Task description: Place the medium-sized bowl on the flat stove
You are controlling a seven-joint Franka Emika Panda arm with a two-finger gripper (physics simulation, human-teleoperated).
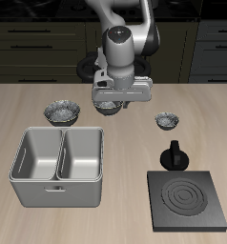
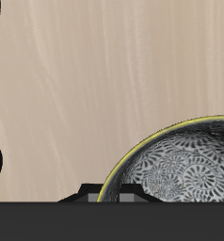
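The medium-sized bowl [image 1: 108,108], grey-and-white speckled with a yellow rim, is near the middle of the table, farther back than the bin. My gripper [image 1: 110,105] is right on it, low over the table. In the wrist view the bowl [image 2: 184,168] fills much of the frame and its rim runs in between my fingers [image 2: 112,194], which look closed on the rim. I cannot tell whether the bowl rests on the table or hangs just above it. The flat stove [image 1: 189,201], black with pale rings and a black knob [image 1: 174,155], lies near the table's front edge.
A slightly larger speckled bowl [image 1: 63,112] sits behind the grey double-compartment bin [image 1: 58,167]. The smallest speckled bowl [image 1: 167,120] sits behind the stove's knob. Dark cabinets run along the back.
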